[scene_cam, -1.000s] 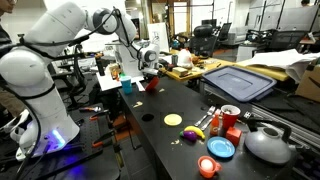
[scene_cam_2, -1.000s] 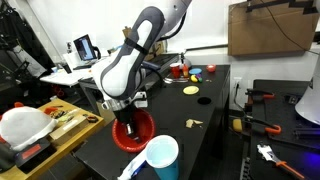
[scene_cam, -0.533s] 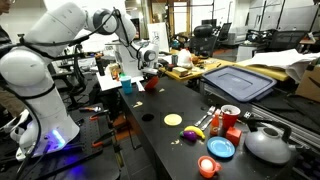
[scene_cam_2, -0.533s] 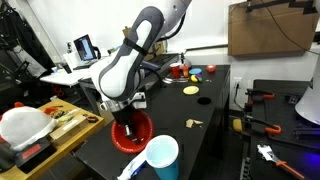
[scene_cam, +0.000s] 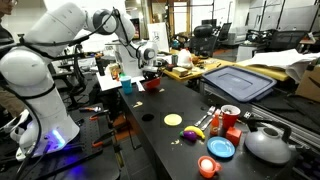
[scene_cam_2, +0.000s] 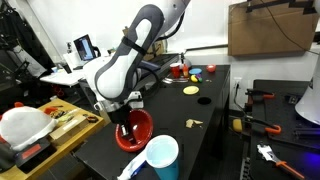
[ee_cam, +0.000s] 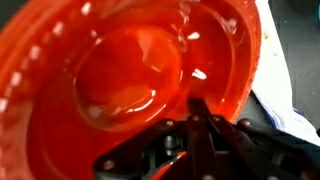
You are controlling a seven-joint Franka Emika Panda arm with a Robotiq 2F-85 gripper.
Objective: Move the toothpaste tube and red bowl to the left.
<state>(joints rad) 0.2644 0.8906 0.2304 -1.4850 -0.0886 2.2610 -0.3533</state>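
Gripper (scene_cam_2: 124, 128) of mine clamped tight on the rim of the red bowl (scene_cam_2: 139, 131), at the near end of the table (scene_cam_2: 205, 130), just left of a blue cup (scene_cam_2: 162, 157). The bowl is round with no long axis, and its mouth faces up. I judge this thin rim pinch could slip and tip the bowl, or swing it into the cup. I can pick out the toothpaste tube beside the cup.
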